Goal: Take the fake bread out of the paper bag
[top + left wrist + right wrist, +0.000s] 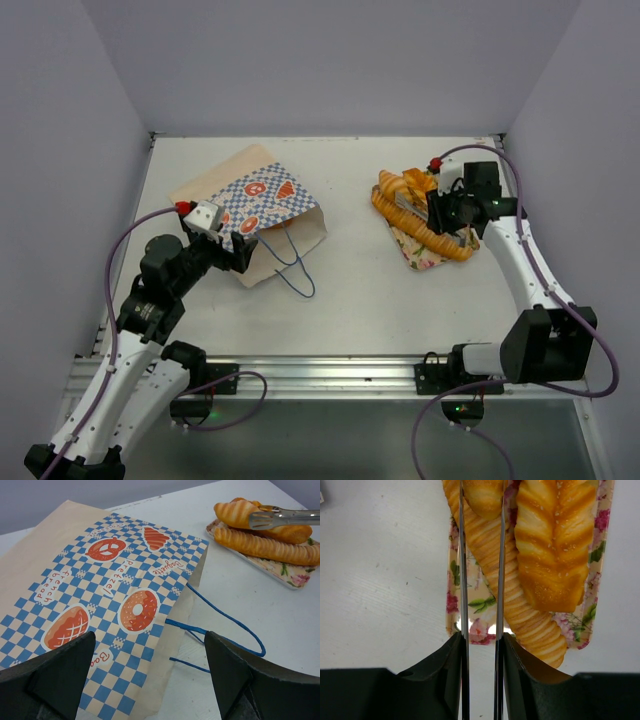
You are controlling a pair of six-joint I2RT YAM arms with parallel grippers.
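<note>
The paper bag lies flat on its side at the left, checkered face up, its blue cord handles on the table. An orange-brown bread shows inside it. My left gripper is open and empty, hovering over the bag's mouth edge. Glossy fake breads lie on the pink floral tray: a long ridged loaf, a plaited loaf and a croissant. My right gripper is shut on metal tongs, whose blades straddle a small bread.
Grey walls enclose the table on the left, back and right. A metal rail runs along the near edge between the arm bases. The tongs reach over the tray in the left wrist view.
</note>
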